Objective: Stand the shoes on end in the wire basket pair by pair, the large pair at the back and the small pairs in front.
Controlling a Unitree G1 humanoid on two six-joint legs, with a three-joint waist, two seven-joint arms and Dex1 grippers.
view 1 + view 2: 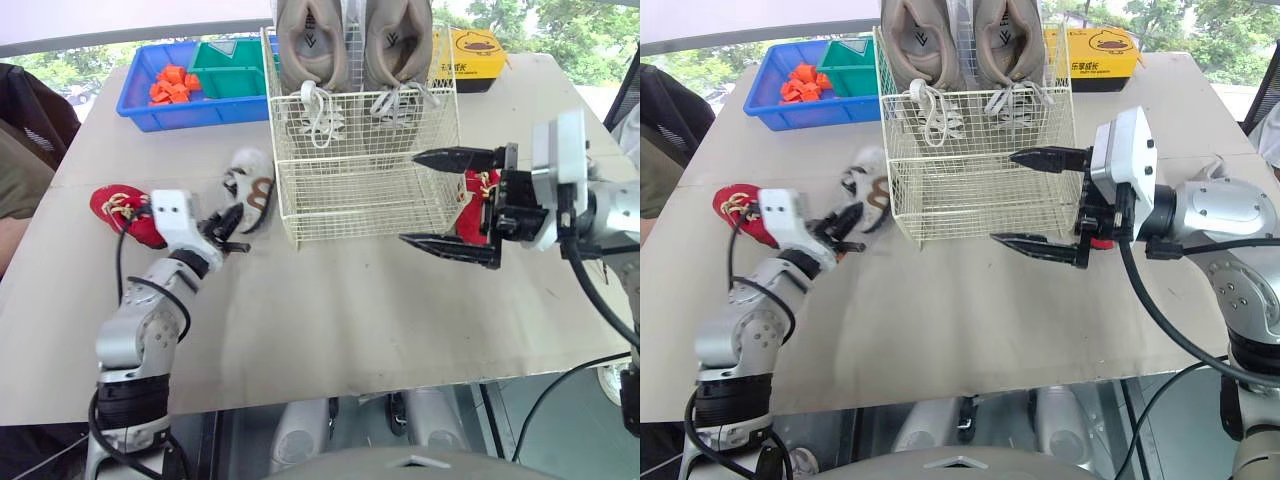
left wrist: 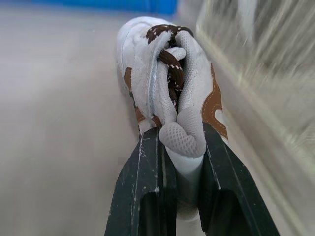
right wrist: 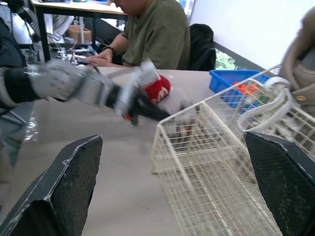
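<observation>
**Left end effector pinches a small shoe beside the basket; right end effector gapes wide**

The left end effector (image 2: 179, 136) has its two black fingers pressed onto the heel end of a small white-and-brown shoe (image 2: 170, 83). The shoe's toe points away from the wrist and its brown speckled laces face up. Whether the shoe rests on the surface (image 1: 350, 320) or is lifted cannot be told. Right alongside the shoe, on the side toward the right arm, stands the wire basket (image 1: 340, 215). A red shoe (image 1: 115, 205) lies behind this end effector, close to its wrist.

The right end effector (image 1: 410, 198) is spread wide, holding nothing, its fingertips just in front of the basket's near right corner. A second red shoe (image 1: 472, 215) lies right behind its fingers, against the basket's side.

Farther on, at the back of the basket, the large grey-brown pair (image 1: 312, 60) stands on end, heels up and white laces hanging. Beyond the left end effector is a blue bin (image 1: 180, 112) of orange pieces (image 1: 172, 85). Beyond the right one sits a yellow box (image 1: 472, 55).
</observation>
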